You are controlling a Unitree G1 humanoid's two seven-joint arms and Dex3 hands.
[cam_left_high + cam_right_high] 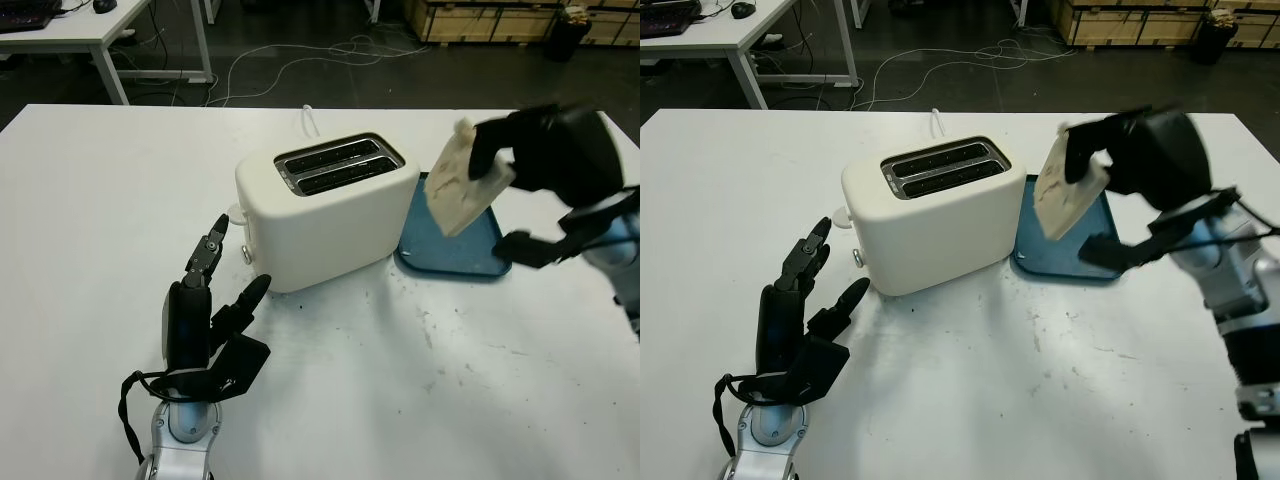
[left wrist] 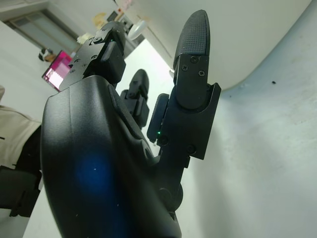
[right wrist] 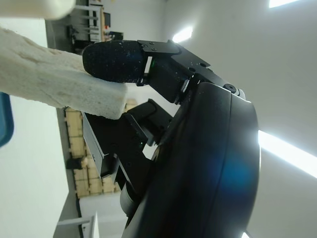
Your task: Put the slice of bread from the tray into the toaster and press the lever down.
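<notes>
Above the blue tray (image 1: 470, 255), bread slice (image 1: 462, 180) gripped by right robot hand (image 1: 520, 150), beside toaster (image 1: 325, 205)

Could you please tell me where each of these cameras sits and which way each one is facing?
Left eye view: on the head, looking down at the table, toaster, blue tray; both arms show.
Right eye view: same scene, slightly offset.
Left wrist view: beside the open left hand, facing the toaster's side.
Right wrist view: behind the right hand gripping the bread slice.
Shared: both head views show the bread held above the tray.
</notes>
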